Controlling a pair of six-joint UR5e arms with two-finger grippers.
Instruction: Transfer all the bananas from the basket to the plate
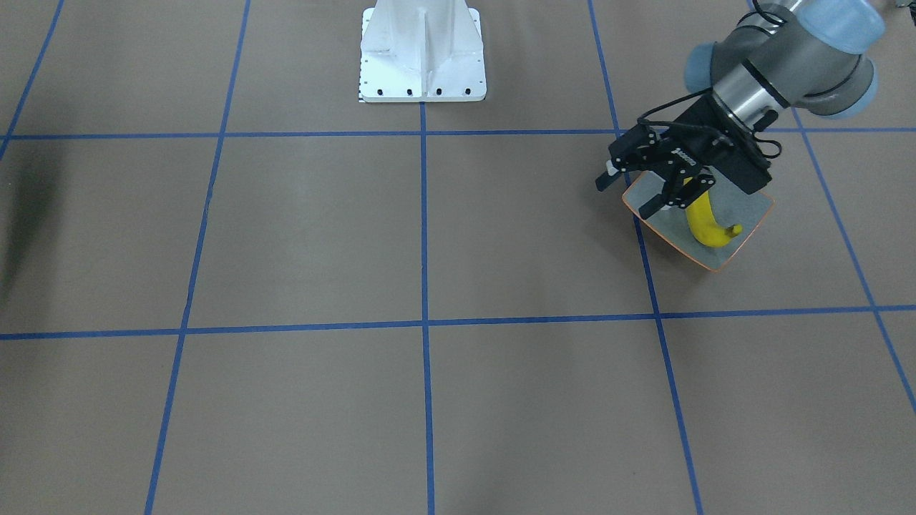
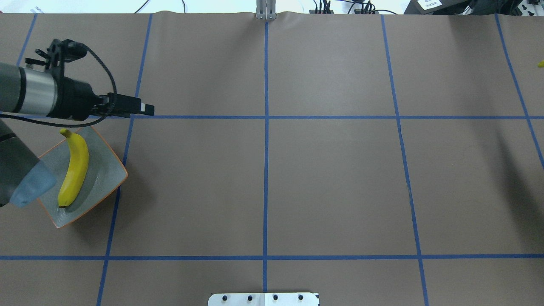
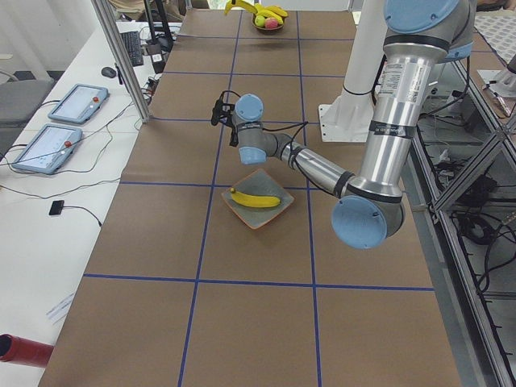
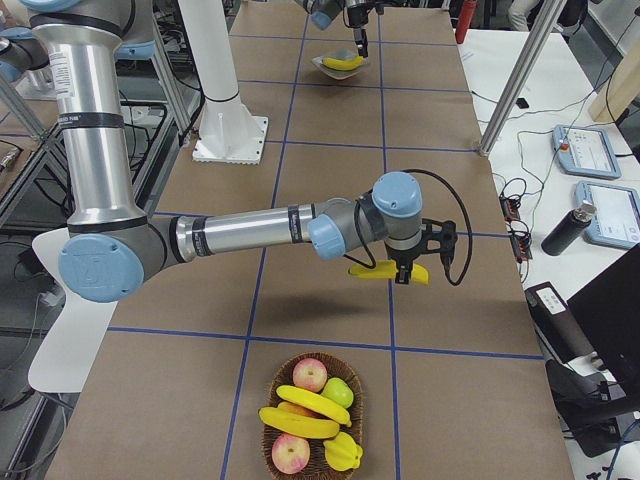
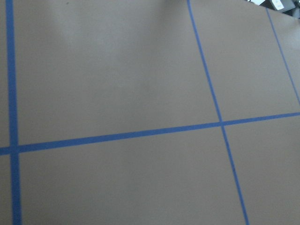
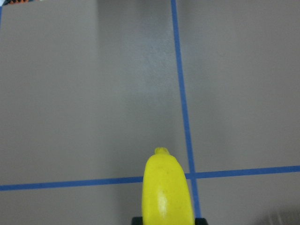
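Note:
One yellow banana [image 1: 705, 222] [image 2: 75, 168] lies on the grey, orange-rimmed plate [image 1: 751, 211] [image 2: 104, 170] [image 3: 260, 214]. My left gripper [image 1: 625, 197] [image 2: 146, 109] hovers open and empty just beyond the plate's edge. Far along the table, my right gripper [image 4: 400, 275] is shut on a second banana [image 4: 385, 272] [image 6: 166, 187], held above the table surface. The wicker basket [image 4: 272, 455] [image 3: 268, 24] holds two more bananas [image 4: 305, 410] among other fruit.
Red and green apples [image 4: 310, 374] share the basket. The white robot base [image 1: 422, 54] stands at mid table. Blue tape lines grid the brown table. Tablets [image 3: 76, 102] and cables lie on the side bench.

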